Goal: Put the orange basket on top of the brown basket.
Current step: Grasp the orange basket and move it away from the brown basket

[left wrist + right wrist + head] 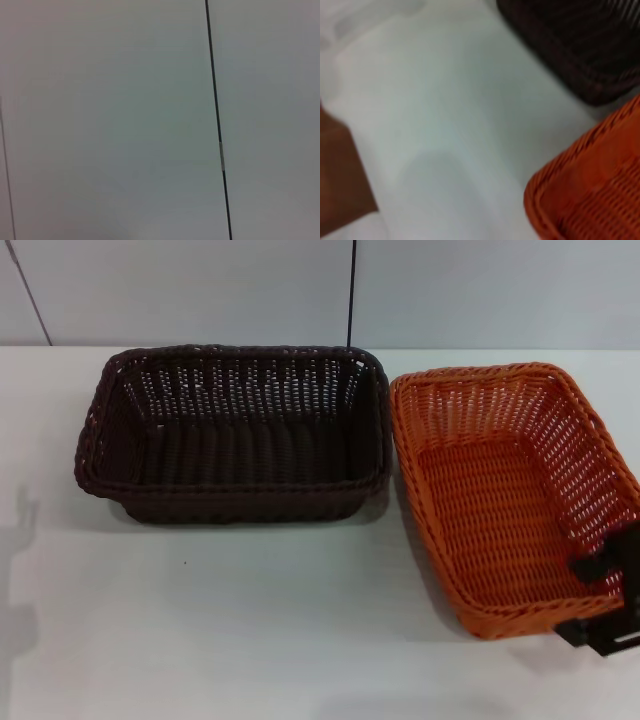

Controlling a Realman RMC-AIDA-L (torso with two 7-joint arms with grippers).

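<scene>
On a white table (250,620) before a pale panelled wall (200,290), the brown basket (235,435) sits just left of the orange basket (510,490) (they nearly touch). The right gripper (600,585) hovers by the orange basket's near right corner, jaws open.
</scene>
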